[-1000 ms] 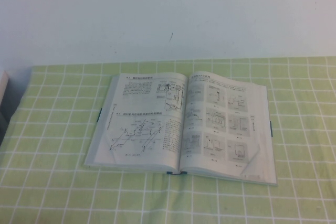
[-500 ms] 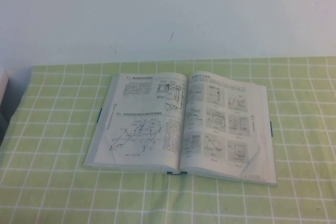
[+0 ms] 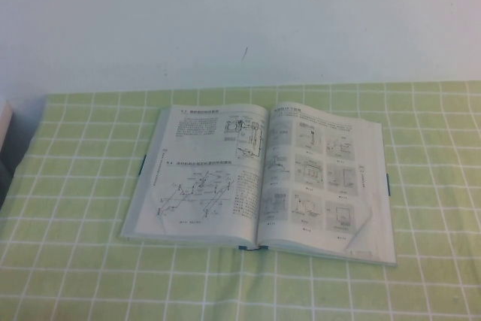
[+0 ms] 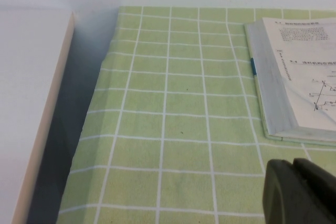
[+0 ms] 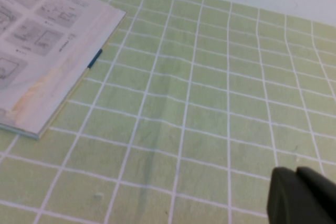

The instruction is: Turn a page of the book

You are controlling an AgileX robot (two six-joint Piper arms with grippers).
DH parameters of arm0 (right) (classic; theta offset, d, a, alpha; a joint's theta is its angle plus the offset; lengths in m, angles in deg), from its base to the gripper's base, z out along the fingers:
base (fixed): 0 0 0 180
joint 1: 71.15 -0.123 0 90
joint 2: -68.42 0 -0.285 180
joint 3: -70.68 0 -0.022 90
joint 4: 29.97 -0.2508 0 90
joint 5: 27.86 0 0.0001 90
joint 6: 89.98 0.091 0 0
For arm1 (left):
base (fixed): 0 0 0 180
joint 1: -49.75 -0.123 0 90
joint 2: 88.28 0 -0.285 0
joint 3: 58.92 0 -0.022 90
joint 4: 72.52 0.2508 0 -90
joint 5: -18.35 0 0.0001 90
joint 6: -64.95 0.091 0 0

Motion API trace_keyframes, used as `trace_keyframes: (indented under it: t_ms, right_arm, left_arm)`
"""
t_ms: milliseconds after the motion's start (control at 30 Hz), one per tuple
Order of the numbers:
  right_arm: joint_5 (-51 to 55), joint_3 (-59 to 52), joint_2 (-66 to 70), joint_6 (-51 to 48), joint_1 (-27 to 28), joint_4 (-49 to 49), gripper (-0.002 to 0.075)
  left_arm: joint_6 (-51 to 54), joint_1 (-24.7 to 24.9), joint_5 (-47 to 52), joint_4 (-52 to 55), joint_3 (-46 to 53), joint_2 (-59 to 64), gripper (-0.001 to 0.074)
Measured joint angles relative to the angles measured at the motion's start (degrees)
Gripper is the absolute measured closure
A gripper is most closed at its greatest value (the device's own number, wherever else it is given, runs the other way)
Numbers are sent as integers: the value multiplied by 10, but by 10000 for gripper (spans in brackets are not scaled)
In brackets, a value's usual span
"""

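The book lies open and flat on the green checked cloth in the middle of the high view. The page with text and a large line diagram lies flat as the left-hand leaf. The right-hand leaf shows boxed grey figures. The left gripper is shut and empty, well above the cloth to the left of the book's corner. The right gripper is shut and empty over the cloth to the right of the book. Neither gripper shows in the high view.
A white board or box stands at the cloth's left edge, and it also shows in the high view. A white wall rises behind the table. Green cloth surrounds the book.
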Motion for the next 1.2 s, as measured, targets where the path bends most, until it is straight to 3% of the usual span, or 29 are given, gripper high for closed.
trace_keyframes:
  t_ms: [367,1200]
  right_arm:
    - [-10,-2,0,6,31,0,728]
    - [-15,-4,0,-1,30,0,728]
  left_arm:
    - [0,0,0,0,0,0,739]
    - [6,0,0,0,0,0,739]
